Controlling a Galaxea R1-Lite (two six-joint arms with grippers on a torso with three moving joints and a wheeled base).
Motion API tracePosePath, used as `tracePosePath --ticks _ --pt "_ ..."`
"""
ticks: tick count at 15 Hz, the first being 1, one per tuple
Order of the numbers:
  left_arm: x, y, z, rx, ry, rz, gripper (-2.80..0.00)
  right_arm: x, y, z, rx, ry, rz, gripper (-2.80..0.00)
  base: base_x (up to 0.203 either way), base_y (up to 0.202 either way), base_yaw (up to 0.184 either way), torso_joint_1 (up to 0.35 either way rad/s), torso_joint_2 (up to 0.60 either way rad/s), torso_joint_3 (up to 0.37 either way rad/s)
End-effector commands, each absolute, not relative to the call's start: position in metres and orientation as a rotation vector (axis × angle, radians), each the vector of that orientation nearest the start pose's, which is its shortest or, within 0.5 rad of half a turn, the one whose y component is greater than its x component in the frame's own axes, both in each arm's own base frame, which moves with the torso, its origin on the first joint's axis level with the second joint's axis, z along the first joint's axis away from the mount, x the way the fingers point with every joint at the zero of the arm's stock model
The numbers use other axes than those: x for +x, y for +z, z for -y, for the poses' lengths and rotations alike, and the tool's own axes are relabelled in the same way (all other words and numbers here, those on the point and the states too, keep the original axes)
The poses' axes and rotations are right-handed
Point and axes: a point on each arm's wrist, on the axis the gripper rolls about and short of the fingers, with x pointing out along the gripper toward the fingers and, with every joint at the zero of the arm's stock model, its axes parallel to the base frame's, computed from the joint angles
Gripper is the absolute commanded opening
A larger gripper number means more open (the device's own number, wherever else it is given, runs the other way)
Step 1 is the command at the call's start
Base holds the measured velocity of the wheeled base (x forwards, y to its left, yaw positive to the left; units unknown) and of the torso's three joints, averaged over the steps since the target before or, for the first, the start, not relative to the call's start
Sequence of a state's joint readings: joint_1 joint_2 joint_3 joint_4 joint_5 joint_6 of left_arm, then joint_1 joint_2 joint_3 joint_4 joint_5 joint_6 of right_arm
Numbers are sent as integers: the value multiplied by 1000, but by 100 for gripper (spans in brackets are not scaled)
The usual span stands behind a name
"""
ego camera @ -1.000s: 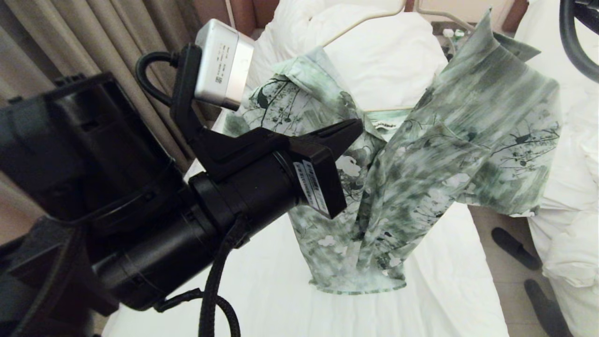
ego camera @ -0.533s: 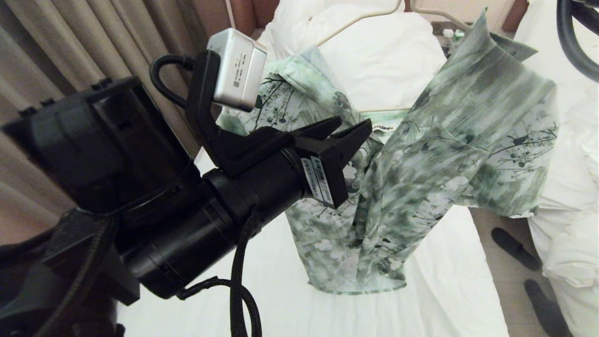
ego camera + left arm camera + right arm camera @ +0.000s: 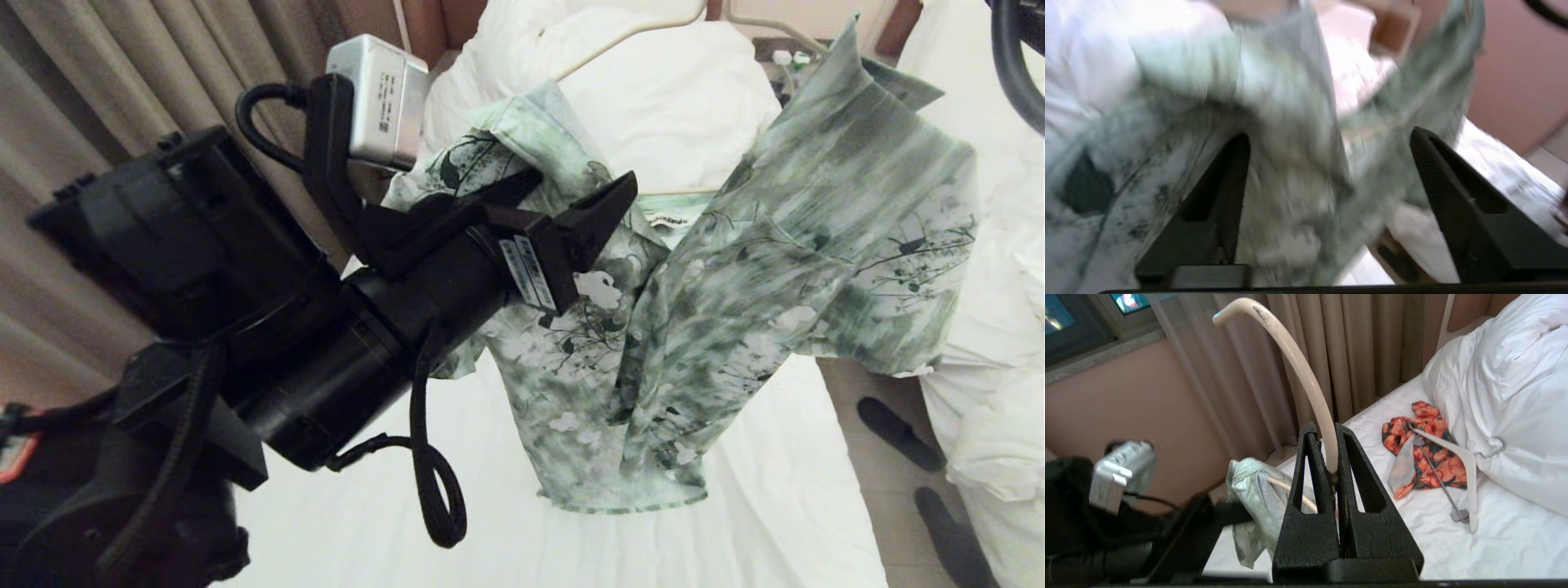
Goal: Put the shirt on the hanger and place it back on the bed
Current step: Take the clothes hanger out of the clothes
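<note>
Above the bed point(image 3: 506, 523), the right gripper point(image 3: 1331, 457) is clamping the hanger point(image 3: 1306, 375); left gripper point(image 3: 1327, 139) fingers are standing apart beside the soft, limp shirt point(image 3: 735, 278), best pinched at its collar.

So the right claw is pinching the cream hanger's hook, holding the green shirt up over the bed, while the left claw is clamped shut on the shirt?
Not quite: the left gripper is open, its fingers spread apart at the shirt, as the left wrist view shows. The rest holds.
</note>
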State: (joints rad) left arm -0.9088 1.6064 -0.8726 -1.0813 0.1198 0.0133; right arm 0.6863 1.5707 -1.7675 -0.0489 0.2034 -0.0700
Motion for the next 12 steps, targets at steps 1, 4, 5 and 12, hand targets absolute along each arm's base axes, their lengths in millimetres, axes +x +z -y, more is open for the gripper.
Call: tracePosePath --ticks 1,4,5,12 --pt "184 270 226 -155 -765 321 0 194 431 -166 -7 881 269 -280 0 0 0 0 0 0" --pt "184 274 223 -160 -758 334 0 195 428 -168 -9 888 258 -280 0 0 0 0 0 0" --pt "184 274 223 -161 -758 335 0 195 427 -170 -9 894 255 -280 0 0 0 0 0 0" --pt "177 278 222 -176 -769 359 0 196 423 -178 -12 914 242 -280 0 0 0 0 0 0"
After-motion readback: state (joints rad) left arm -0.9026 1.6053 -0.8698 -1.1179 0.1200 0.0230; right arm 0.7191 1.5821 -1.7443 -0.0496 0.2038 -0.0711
